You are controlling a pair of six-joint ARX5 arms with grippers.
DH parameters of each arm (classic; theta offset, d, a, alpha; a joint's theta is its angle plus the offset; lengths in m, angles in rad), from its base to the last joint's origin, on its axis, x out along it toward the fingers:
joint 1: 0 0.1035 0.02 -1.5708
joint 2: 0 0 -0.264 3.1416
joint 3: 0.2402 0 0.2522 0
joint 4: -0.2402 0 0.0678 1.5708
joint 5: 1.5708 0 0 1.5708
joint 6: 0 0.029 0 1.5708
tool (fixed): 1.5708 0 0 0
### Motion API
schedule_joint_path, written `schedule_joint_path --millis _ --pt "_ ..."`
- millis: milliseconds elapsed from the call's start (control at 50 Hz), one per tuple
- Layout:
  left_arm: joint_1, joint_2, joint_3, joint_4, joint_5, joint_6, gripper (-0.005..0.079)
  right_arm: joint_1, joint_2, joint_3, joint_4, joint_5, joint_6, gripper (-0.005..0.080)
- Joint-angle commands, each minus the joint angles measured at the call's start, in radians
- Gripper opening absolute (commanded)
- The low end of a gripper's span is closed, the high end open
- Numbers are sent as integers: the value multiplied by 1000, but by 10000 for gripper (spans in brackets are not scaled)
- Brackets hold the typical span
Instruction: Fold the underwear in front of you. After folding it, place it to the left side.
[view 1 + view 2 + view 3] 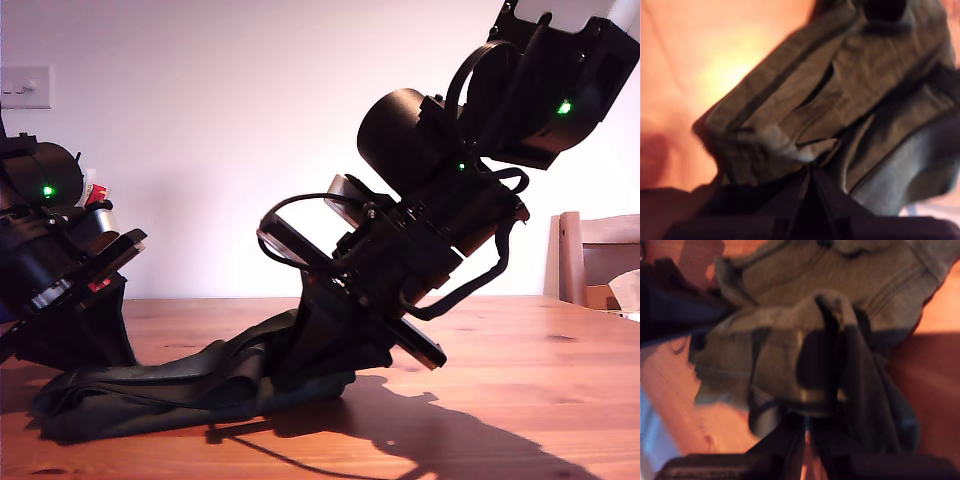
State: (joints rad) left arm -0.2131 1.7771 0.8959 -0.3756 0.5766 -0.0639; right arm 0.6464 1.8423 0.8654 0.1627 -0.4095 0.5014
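You find the underwear point(150, 390) lying crumpled on the wooden table point(520, 400) towards the exterior view's left: a dark olive, soft knit cloth, bunched in low folds, with stitched hems and a darker band visible in the wrist views. One black arm point(70, 300) stands at its end on the exterior view's left, and another point(340, 330) presses down on its other end, where the cloth rises to meet it. My first gripper point(807, 175) is closed, its jaws pinching a folded hem of the underwear point(805, 100). My second gripper point(807, 415) is likewise clamped on a raised ridge of the underwear point(790, 315). The table surface is reddish, grained, lightly glossy.
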Motion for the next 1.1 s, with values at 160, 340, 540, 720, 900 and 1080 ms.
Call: schedule_joint_path --millis 160,340,540,720,900,1080 --pt "-45 22 -8 -91 23 19 -19 -53 -6 1 5 2 -97 -11" --pt "-116 22 -8 -120 80 -20 -19 -89 -5 1 6 -2 -117 -11" --pt "-248 22 -8 -56 159 -132 -19 -100 -5 1 40 -21 -117 -11" --pt "-360 22 -8 11 163 -212 -19 -100 -5 1 56 -46 -116 -11" --pt "-410 22 -8 39 148 -228 -19 -105 -5 1 41 -84 -117 -11" --pt "-387 5 -7 37 149 -216 -19 -137 -5 3 -20 -135 -85 15"
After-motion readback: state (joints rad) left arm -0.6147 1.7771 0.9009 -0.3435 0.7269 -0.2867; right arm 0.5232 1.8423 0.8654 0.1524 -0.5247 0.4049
